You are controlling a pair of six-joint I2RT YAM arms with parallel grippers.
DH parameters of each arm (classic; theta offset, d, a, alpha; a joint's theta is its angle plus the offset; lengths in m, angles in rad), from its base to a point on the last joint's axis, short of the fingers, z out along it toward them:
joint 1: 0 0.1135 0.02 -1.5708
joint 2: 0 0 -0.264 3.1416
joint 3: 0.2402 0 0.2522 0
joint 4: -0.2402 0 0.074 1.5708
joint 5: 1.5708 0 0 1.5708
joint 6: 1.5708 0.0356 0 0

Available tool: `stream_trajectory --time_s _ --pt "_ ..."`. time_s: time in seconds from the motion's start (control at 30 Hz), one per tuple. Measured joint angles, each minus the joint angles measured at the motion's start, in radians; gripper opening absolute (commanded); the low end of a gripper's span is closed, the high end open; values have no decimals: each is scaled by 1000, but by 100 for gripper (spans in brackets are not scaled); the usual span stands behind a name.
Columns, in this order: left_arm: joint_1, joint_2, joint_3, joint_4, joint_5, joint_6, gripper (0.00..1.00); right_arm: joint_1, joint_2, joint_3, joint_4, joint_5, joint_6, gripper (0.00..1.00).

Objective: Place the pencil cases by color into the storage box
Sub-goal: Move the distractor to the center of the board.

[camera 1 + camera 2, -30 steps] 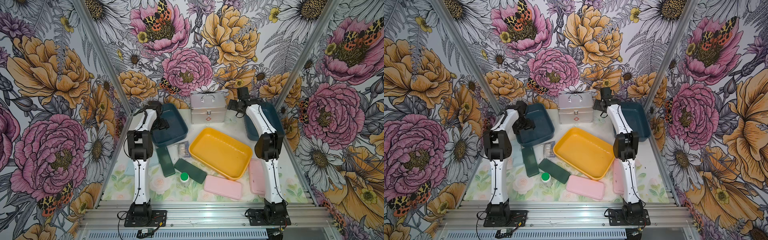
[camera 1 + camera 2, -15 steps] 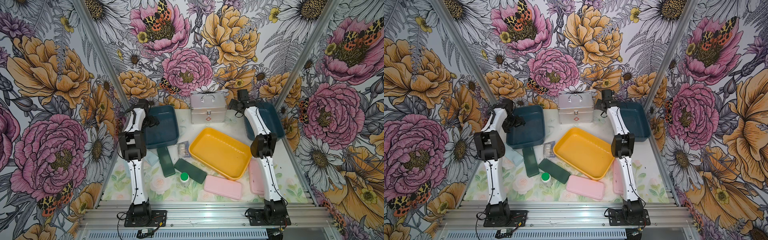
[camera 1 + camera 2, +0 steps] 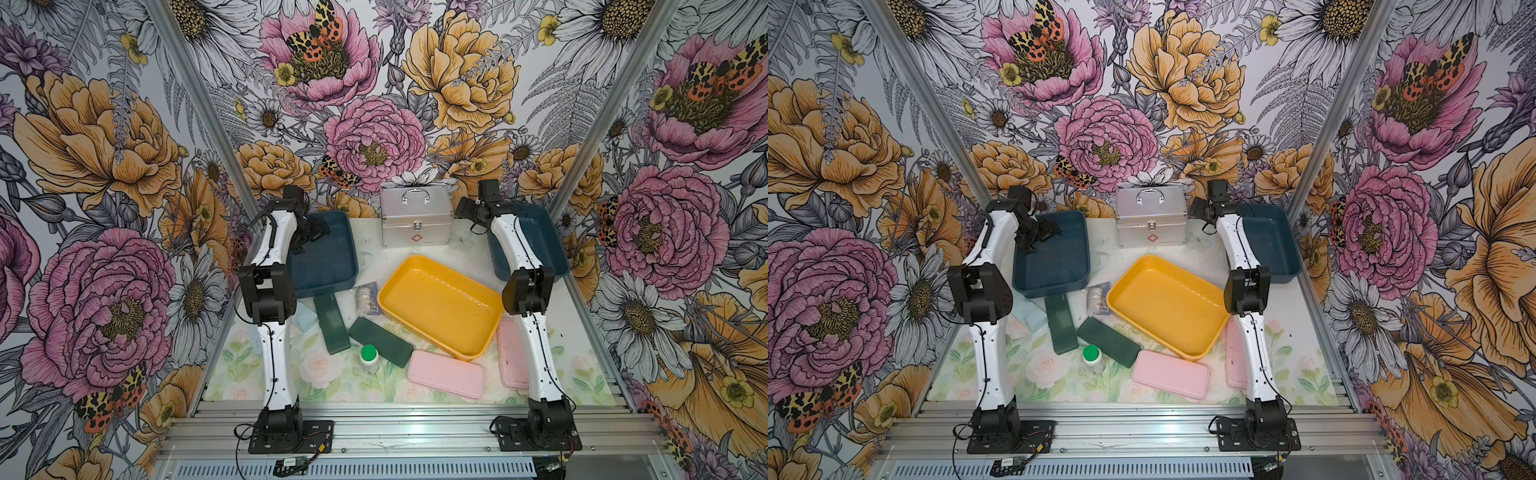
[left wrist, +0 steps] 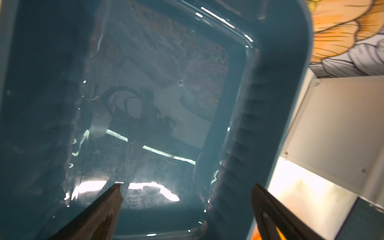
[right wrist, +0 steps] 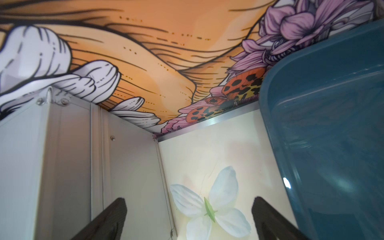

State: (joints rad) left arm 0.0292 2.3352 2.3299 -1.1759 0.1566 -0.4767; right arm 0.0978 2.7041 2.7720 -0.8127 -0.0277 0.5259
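1. Green plastic first: one green case (image 3: 331, 320) is lying on the counter (image 3: 324, 386) just before the left tray (image 3: 328, 266), and a second green case (image 3: 380, 342) is slanting beside it.
2. A pink case (image 3: 446, 374) is lying by the yellow tray (image 3: 440, 307); another pink case (image 3: 510, 361) is partly hiding behind the right arm.
3. A blue case (image 3: 306, 323) is peeking from behind the left arm.
4. A bottle (image 3: 368, 357) and a packet (image 3: 365, 297) are sitting near the green cases.
5. The left fingers (image 4: 99, 212) are hanging wide over the left tray, holding nothing.
6. The right fingers (image 5: 108, 220) are standing wide and empty between the silver box (image 3: 415, 220) and the right tray (image 3: 548, 249).
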Motion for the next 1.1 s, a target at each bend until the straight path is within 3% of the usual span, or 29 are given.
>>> stream_trajectory --time_s 0.27,1.1 --pt "-56 -164 -82 26 69 -32 99 0 43 42 72 -118 13 97" --pt "-100 -194 -159 86 169 -29 99 63 132 46 237 -453 138 99"
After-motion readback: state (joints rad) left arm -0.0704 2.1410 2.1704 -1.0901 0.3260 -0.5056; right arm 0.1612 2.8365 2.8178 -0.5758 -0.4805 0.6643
